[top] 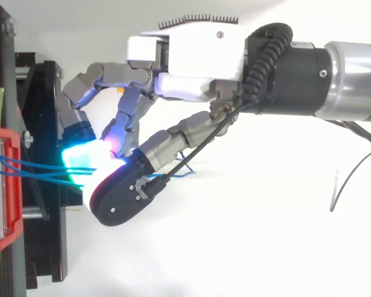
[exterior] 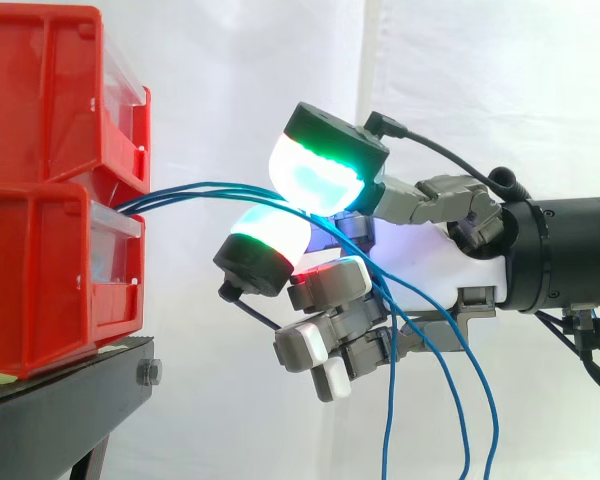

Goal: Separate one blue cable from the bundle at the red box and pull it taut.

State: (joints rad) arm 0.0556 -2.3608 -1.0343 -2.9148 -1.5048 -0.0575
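**Blue, and more than one: the pinch may hold the whole bundle**

Several blue cables (exterior: 180,190) come out of the gap between the two stacked red bins (exterior: 40,290) at the left, which sit on a black stand (exterior: 50,420). The cables run right, close together and rising slightly, into the hand (exterior: 425,255). Beyond it they fall in slack loops and leave the side view at the bottom.

The hand reaches in from the right with its fingers (exterior: 320,170) curled. A green-cyan pad above and a second pad below close toward each other with the cables passing between them, so the bundle looks pinched near the bins. I cannot tell how many strands lie in that pinch. At least three hang below the hand.

Separation does not look finished, and the risks follow from that:
- **Whole bundle moves:** a pull to the right from here would likely drag every pinched strand, tightening the bundle rather than one cable.
- **Slipping:** the hold is on rounded pad tips, so a thin cable could slide out as tension builds.
- **Snagging:** the hanging loops pass close by the lower curled fingers and could catch on them.
- **Hidden anchoring:** how the cables are fixed inside the bins is out of sight, so a hard pull might shift the bins on the stand.
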